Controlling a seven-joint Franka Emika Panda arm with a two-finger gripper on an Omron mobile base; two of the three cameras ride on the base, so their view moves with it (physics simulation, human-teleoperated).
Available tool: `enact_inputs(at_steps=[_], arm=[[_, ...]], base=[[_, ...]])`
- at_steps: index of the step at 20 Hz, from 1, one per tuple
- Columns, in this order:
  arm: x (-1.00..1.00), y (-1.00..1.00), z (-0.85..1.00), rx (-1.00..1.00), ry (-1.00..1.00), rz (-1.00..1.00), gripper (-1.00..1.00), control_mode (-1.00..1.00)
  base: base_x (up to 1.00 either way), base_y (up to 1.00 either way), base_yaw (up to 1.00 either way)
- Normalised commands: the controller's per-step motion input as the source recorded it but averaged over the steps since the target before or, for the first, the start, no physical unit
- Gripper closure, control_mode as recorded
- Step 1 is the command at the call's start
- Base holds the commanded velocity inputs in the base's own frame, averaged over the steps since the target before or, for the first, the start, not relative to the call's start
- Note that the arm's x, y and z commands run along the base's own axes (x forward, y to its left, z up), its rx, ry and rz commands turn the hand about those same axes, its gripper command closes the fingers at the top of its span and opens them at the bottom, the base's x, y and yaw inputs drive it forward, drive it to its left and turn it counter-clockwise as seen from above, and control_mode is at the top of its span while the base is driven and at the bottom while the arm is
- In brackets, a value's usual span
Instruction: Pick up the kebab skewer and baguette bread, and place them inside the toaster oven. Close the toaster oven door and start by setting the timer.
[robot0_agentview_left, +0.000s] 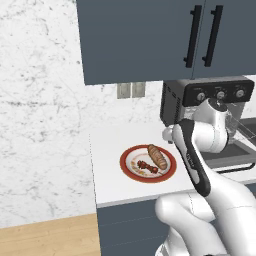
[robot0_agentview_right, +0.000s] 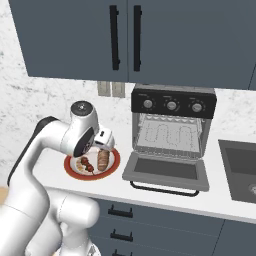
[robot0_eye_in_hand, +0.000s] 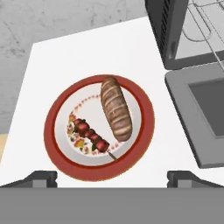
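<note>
A: Progress?
B: Nothing's moved yet. Kebab skewer (robot0_eye_in_hand: 91, 137) and baguette bread (robot0_eye_in_hand: 116, 109) are both lying side by side on the red-rimmed plate (robot0_eye_in_hand: 142, 142), on the bench left of the toaster oven (robot0_agentview_right: 172, 127).
A: Jaws?
B: Gripper (robot0_eye_in_hand: 112, 177) is hovering over the plate, jaws spread wide, gripping nothing.
A: Oven?
B: Toaster oven door (robot0_agentview_right: 167, 172) is hanging open, rack bare. Loading, closing and timer are all pending.

arm: elbow bent, wrist tipped down | gripper (robot0_eye_in_hand: 112, 177): fingers (robot0_eye_in_hand: 41, 177) spread wide, nothing between them
</note>
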Motion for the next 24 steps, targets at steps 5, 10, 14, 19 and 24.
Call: enact_inputs(at_steps=[5, 10, 14, 19, 24], arm=[[0.01, 0.42, -0.03, -0.02, 0.1, 0.09, -1.0, -1.0], [0.0, 0.07, -0.18, -0.11, 0.17, 0.02, -1.0, -1.0], [0.0, -0.17, -0.36, -0.05, -0.01, 0.03, -1.0, -1.0], [0.2, -0.16, -0.12, 0.0, -0.01, 0.0, -1.0, -1.0], [0.31, -0.02, -0.07, 0.0, 0.0, 0.0, -1.0, -1.0]], base=[[0.0, 0.0, 0.0], [0.0, 0.0, 0.0], [0.0, 0.0, 0.0], [0.0, 0.0, 0.0], [0.0, 0.0, 0.0]])
